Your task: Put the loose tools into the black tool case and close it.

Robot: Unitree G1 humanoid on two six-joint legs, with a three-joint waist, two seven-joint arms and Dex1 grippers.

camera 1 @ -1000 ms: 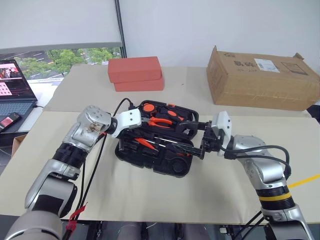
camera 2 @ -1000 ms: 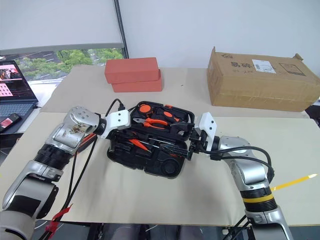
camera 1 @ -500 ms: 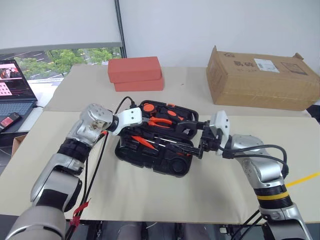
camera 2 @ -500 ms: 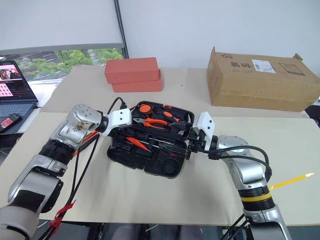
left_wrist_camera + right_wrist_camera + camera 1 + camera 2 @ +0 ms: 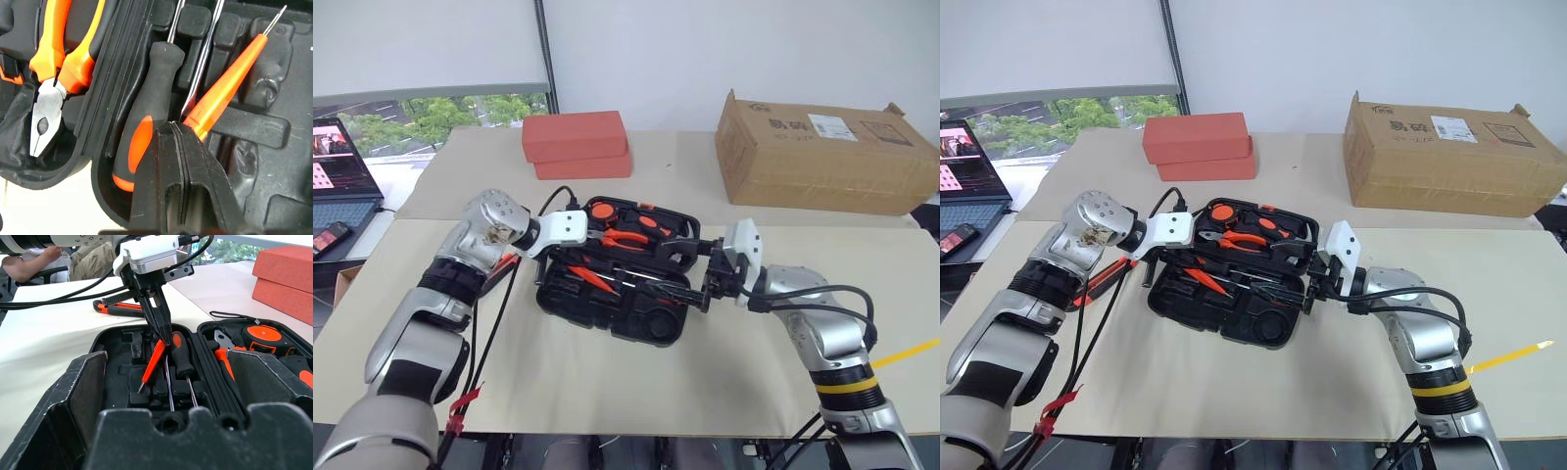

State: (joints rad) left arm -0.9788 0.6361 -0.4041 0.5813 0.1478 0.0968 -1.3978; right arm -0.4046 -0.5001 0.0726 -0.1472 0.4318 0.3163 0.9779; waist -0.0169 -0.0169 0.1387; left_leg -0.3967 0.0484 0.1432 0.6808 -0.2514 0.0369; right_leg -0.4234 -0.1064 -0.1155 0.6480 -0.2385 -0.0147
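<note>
The black tool case (image 5: 607, 318) lies open in the middle of the table. Its near half holds a thin orange tester pen (image 5: 230, 83) and a black-and-orange screwdriver (image 5: 151, 98), side by side. My left gripper (image 5: 172, 128) is shut, and its tips rest at the handle end of the pen (image 5: 151, 364). My right gripper (image 5: 700, 279) is open wide at the case's right end, with both fingers above the case. An orange-black utility knife (image 5: 120, 307) lies on the table left of the case, under my left arm.
Orange-handled pliers (image 5: 625, 238) and an orange-black round tool (image 5: 603, 210) sit in the far half. Two red boxes (image 5: 576, 144) stand behind the case, and a cardboard box (image 5: 822, 152) at the back right. A laptop (image 5: 342, 166) sits far left. A person (image 5: 34, 262) sits beyond the table.
My left arm has swung its elbow outward and the wrist has turned a little. Its shut tips stay over the same spot in the case. The right arm has kept still.
</note>
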